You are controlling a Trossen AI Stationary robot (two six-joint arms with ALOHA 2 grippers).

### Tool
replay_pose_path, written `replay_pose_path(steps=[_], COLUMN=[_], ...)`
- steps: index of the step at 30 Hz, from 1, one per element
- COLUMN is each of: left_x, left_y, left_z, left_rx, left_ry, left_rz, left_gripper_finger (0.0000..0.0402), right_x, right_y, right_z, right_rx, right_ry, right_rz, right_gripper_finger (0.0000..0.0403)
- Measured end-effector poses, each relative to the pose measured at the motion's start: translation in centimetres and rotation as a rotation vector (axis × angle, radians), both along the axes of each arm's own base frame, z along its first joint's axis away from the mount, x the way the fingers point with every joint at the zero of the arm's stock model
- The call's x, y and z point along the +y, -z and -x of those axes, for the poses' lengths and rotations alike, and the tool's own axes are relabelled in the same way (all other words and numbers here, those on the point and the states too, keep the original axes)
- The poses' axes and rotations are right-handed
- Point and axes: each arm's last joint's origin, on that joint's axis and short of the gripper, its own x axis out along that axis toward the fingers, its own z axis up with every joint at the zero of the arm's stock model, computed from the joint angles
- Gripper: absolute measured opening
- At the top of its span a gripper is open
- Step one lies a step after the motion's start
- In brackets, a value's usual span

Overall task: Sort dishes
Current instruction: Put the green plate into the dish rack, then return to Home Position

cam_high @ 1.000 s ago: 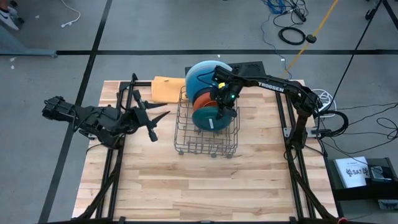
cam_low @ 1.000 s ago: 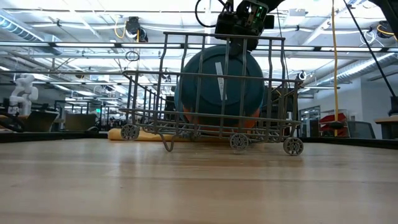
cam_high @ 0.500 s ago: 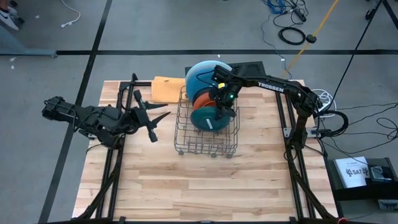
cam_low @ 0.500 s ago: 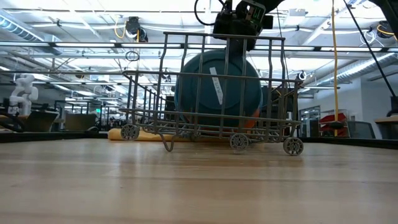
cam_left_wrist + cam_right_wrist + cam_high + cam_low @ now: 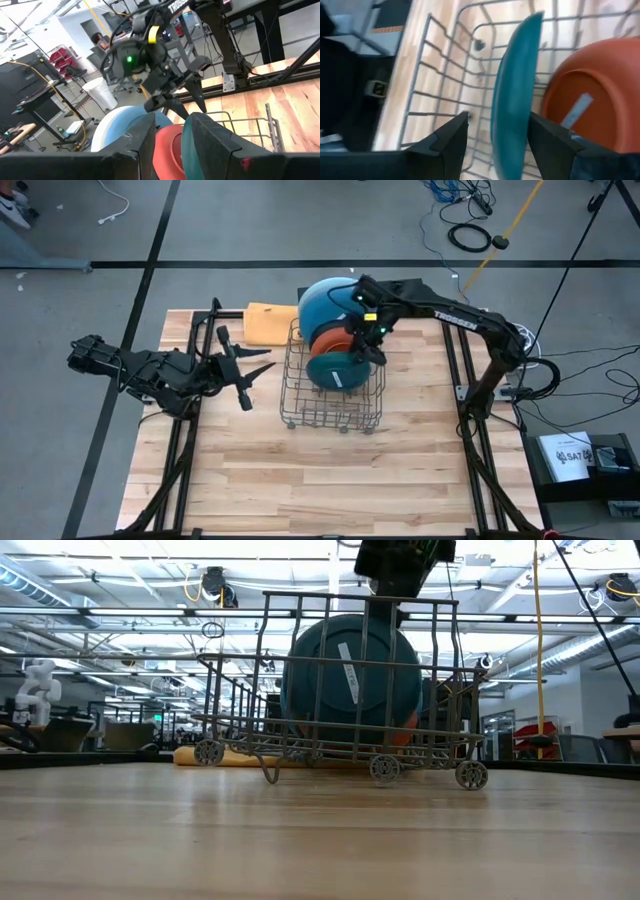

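Nearest me the wooden surface [image 5: 300,470] lies bare, and beyond it stands the wire rack [image 5: 330,415]. The change is in there. A second ago the right claw [image 5: 368,350] was clamped on the top rim of the dark teal plate [image 5: 341,370], down among the wires. Now it has let go and risen a little. The right wrist view shows its two fingers spread, with the plate's edge in the gap and neither finger touching it. The plate has turned a little in the last second. It stands on edge in the front slot, its pale label strip facing me in the low view.

I take that as one more dish filed and holding itself up, so the right arm is free for whatever comes next.

The left claw [image 5: 255,372] waits off the rack's left side, fingers parted and holding nothing.

The count, going back:
- One rack.
- Three plates that I can see, all on edge in it: the dark teal one in front, an orange plate [image 5: 326,343] just behind it, and a larger light blue plate [image 5: 318,300] at the far end.
- One folded yellow-orange cloth [image 5: 268,322] past the rack's far left corner.

I see no other plates on the surface. I cannot tell whether more are hidden behind these three.
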Motion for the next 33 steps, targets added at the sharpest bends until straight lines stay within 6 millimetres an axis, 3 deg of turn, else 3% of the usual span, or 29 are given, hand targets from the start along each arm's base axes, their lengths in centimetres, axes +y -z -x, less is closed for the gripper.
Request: replay_pose_path(steps=[7, 23, 28, 33], left_x=[0.0, 0.0, -0.4, -0.1], left_y=[0.0, 0.0, -0.1, 0.3], left_z=[0.0, 0.0, -0.1, -0.5], left_rx=[0.0, -0.005, -0.017, -0.048], left_ry=[0.0, 0.014, 0.14, 0.166], left_rz=[0.0, 0.014, 0.054, 0.098], left_gripper_finger=[0.013, 0.013, 0.013, 0.013], right_x=[0.6, 2.5, 4.4, 7.1], right_y=[-2.6, -2.8, -5.4, -9.5], right_z=[1.0, -0.5, -0.6, 1.2], right_rx=[-0.079, -0.138, -0.319, -0.526], right_ry=[0.068, 0.017, -0.021, -0.012], right_rz=[0.116, 0.198, 0.262, 0.399], right_gripper_finger=[0.0194, 0.0194, 0.0194, 0.0194])
